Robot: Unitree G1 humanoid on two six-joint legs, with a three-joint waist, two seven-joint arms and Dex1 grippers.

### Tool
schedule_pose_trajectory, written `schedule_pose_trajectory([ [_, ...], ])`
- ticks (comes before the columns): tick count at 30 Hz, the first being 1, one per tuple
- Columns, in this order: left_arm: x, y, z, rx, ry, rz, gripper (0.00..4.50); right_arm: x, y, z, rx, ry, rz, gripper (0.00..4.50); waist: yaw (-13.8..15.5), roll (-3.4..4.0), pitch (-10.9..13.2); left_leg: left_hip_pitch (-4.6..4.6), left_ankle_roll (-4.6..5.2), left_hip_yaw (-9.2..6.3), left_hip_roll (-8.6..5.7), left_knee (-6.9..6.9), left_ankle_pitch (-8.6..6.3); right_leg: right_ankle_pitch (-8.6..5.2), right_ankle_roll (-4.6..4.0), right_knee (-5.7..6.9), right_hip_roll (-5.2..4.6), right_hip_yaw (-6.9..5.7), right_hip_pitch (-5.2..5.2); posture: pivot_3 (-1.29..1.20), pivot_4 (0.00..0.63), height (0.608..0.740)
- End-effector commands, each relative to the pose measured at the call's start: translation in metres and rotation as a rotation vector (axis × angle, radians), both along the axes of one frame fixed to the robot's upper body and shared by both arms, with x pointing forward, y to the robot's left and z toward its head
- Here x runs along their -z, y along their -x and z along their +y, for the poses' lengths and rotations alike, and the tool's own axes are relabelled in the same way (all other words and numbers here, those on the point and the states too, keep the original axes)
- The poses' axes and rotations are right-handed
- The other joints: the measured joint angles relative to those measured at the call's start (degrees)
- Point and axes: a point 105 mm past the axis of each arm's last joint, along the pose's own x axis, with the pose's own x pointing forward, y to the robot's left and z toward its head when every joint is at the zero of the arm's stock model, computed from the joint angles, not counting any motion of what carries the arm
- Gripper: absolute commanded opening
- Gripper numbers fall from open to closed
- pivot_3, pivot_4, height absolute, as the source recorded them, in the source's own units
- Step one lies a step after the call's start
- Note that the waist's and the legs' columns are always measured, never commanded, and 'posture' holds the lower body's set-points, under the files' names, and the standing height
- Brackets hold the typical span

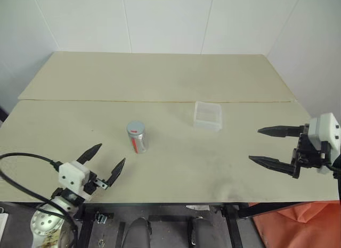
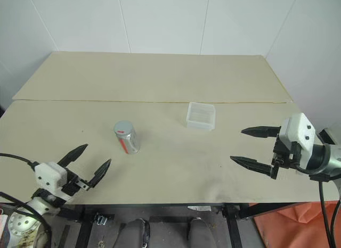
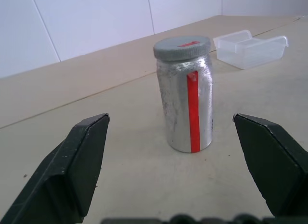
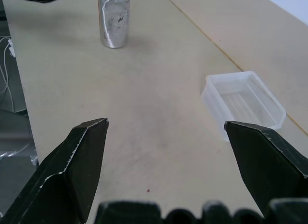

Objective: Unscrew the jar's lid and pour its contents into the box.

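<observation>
The jar (image 1: pixel 138 139) stands upright on the table, silvery with a red stripe down its side, and its grey lid (image 3: pixel 182 46) is screwed on. To its right and a little farther back sits the box (image 1: pixel 208 115), clear plastic and empty. My left gripper (image 1: pixel 105 162) is open near the table's front left edge, pointing at the jar (image 3: pixel 187 104) from a short way off. My right gripper (image 1: pixel 265 145) hovers open at the right side of the table, aimed left, with the box (image 4: pixel 243 101) ahead of it and nothing between its fingers.
The table (image 1: pixel 160 77) is two pale boards with a seam running across behind the box. White walls stand behind and at the right. An orange thing (image 1: pixel 298 226) lies on the floor at the lower right. A black cable (image 1: pixel 24 157) loops by my left arm.
</observation>
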Motion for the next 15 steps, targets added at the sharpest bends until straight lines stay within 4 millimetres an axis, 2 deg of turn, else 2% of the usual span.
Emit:
schedule_pose_trajectory([
  [1,0.000,-0.015,-0.009,-0.020,0.006,-0.052,4.48,-0.009,0.001,0.008,-0.013,-0.007,-0.048,4.50,0.1,0.01,0.0,0.02,0.00,0.00,-0.01,0.00,0.00,0.00,0.01,0.00,0.00,0.00,0.02,0.00,0.150,0.740],
  [4,0.002,-0.028,-0.016,-0.050,0.068,-0.064,4.48,-0.009,0.001,0.010,-0.001,-0.007,-0.062,4.50,0.4,0.01,-0.1,0.00,0.04,0.00,-0.03,0.01,0.03,0.04,0.03,0.00,0.00,0.02,0.03,0.00,0.150,0.740],
  [15,0.018,-0.053,-0.047,0.016,0.087,-0.067,4.48,-0.012,0.005,0.013,0.024,-0.010,-0.079,4.50,0.6,0.01,-0.1,-0.08,0.05,-0.01,-0.04,0.02,0.03,0.05,0.07,-0.06,0.03,0.06,0.02,0.00,0.150,0.740],
])
